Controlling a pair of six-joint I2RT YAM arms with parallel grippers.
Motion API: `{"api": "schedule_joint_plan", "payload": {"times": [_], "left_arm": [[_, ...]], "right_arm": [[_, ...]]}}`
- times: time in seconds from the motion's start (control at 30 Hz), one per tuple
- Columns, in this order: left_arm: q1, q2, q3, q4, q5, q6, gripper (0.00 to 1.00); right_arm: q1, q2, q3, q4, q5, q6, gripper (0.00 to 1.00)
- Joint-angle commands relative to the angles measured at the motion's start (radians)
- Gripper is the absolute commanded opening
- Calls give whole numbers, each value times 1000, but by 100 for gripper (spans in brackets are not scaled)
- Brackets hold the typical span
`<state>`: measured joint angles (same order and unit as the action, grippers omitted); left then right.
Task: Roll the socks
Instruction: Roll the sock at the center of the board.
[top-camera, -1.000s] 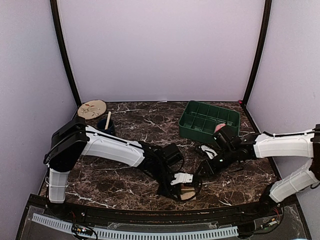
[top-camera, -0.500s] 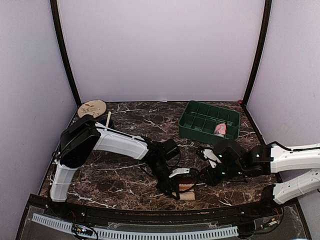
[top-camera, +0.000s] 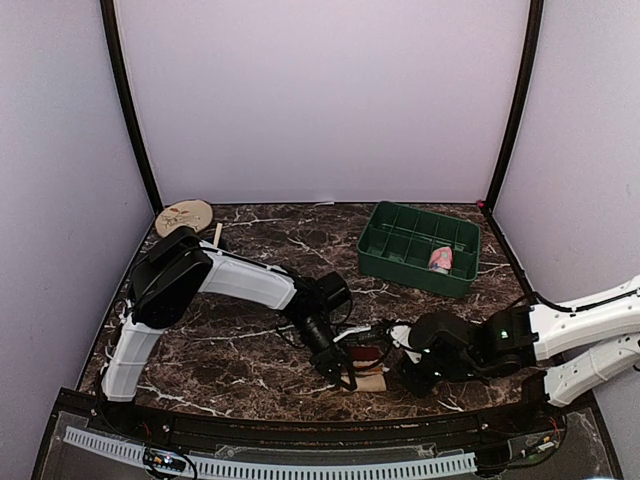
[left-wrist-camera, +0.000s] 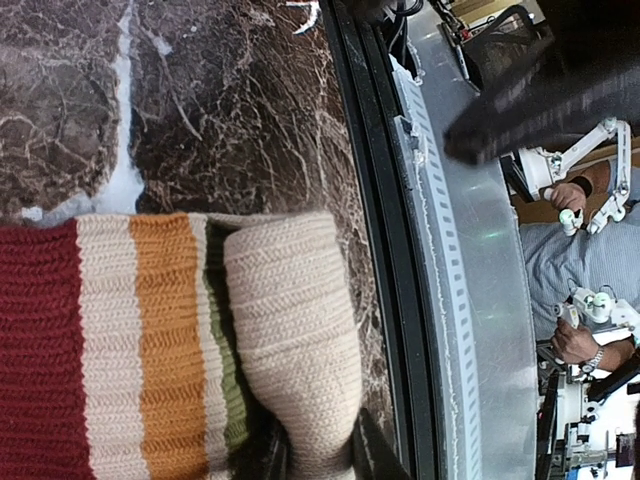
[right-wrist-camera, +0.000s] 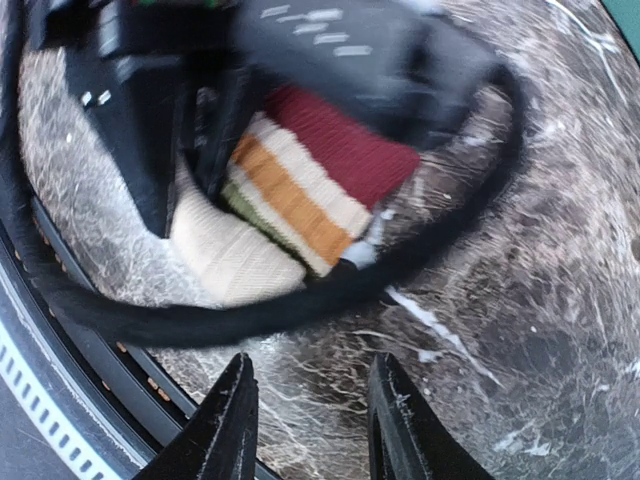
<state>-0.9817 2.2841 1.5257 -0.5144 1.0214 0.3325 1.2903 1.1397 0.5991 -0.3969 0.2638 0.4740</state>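
Note:
The tan sock with brown, red and cream stripes (top-camera: 372, 362) lies near the table's front edge. In the left wrist view its cream end (left-wrist-camera: 290, 330) is folded over the striped part (left-wrist-camera: 120, 340). My left gripper (left-wrist-camera: 315, 455) is shut on that cream end, one finger on each side; in the top view it sits at the sock's left (top-camera: 348, 378). My right gripper (right-wrist-camera: 312, 365) is open and empty, low over the marble a short way from the sock (right-wrist-camera: 300, 200), at the sock's right in the top view (top-camera: 398, 358). The pink sock (top-camera: 440, 258) lies in the green tray.
The green compartment tray (top-camera: 400, 235) stands at the back right. A wooden disc (top-camera: 184, 217) and a dark cup with a stick (top-camera: 213, 250) are at the back left. The black front rail (left-wrist-camera: 375, 200) runs right beside the sock. A black cable (right-wrist-camera: 300, 300) loops between my right fingers and the sock.
My right arm has moved a little toward the front, still beside the striped sock. My left gripper has kept hold of the sock, shifting slightly toward the back.

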Motion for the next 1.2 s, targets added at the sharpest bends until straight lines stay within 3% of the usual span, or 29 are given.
{"api": "schedule_joint_plan", "payload": {"times": [0.0, 0.53, 1.17], "left_arm": [[6, 37, 5, -44, -14, -9, 22], [25, 63, 20, -56, 36, -19, 24], [35, 66, 22, -61, 71, -19, 25]], "right_arm": [[67, 74, 72, 30, 35, -95, 36], [129, 304, 173, 44, 44, -339, 44], [56, 427, 208, 54, 46, -442, 46]]}}
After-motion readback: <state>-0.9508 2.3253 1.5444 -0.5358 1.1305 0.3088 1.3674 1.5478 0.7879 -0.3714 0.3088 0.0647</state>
